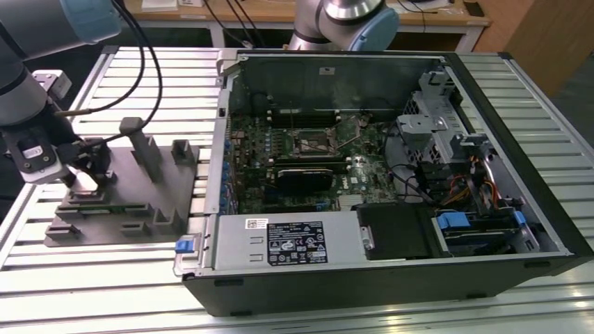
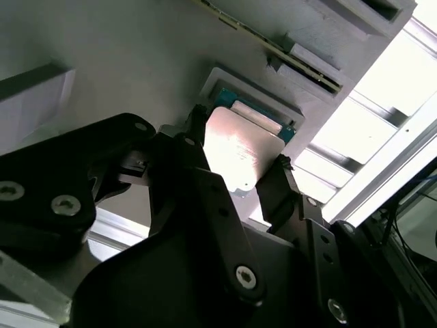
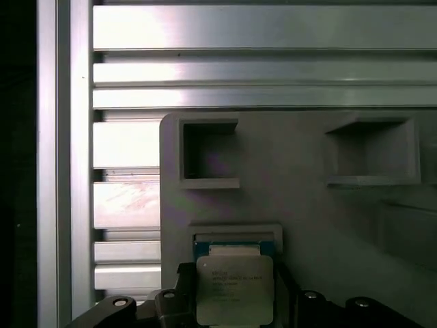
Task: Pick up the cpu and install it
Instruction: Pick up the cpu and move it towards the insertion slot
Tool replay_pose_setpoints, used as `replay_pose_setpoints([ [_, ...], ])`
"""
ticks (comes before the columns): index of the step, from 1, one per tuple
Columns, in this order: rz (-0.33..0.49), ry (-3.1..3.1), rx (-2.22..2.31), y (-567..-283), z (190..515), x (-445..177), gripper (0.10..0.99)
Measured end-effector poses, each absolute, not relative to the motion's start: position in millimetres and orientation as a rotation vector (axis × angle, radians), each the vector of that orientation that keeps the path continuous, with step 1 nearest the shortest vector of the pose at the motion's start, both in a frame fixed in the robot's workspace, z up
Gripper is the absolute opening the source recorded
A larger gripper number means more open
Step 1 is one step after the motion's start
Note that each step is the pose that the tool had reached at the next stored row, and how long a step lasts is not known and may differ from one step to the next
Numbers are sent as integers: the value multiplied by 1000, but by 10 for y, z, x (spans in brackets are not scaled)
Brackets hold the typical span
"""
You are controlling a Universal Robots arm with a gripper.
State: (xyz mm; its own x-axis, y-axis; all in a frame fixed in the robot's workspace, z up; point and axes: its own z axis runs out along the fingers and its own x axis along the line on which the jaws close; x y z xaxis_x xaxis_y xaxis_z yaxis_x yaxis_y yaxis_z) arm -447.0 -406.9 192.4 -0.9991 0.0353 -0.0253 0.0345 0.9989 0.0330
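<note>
Between the black fingers of the gripper (image 2: 239,156) we find the cpu (image 2: 240,145), a small flat square chip with a shiny silver-grey metal top. The jaws stand wide, drawn in against two opposite edges of it. We judge that the edges are used so that the top and the underside go untouched. Both wrist views show the chip level and square to the fingers (image 3: 184,277). Just behind it is a shallow square pocket (image 3: 235,231) with a raised pale rim and a blue-green strip showing inside. We cannot tell whether the chip is seated in that pocket or raised just clear of it. The pocket belongs to a grey plastic fixture (image 3: 307,212), and we take its purpose to be holding the chip at a known place and angle, so a grip can meet it squarely. Other open recesses and upright posts on the same fixture look made for other parts. It lies on a slatted aluminium bench (image 1: 111,278), toward the exterior view's left, where the grey robot arm (image 1: 19,90) reaches down. Right beside it, toward the exterior view's right, an open black computer case (image 1: 371,292) lies on its side with its panel off. So the green motherboard (image 1: 250,160) faces up, and on it the square metal-framed socket (image 1: 314,142) with a dark centre.
</note>
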Motion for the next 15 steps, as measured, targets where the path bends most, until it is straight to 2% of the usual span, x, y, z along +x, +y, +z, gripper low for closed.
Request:
replay_pose_setpoints([
  [15, 51, 3115, 54, -4069, 2055, -4470, 545],
])
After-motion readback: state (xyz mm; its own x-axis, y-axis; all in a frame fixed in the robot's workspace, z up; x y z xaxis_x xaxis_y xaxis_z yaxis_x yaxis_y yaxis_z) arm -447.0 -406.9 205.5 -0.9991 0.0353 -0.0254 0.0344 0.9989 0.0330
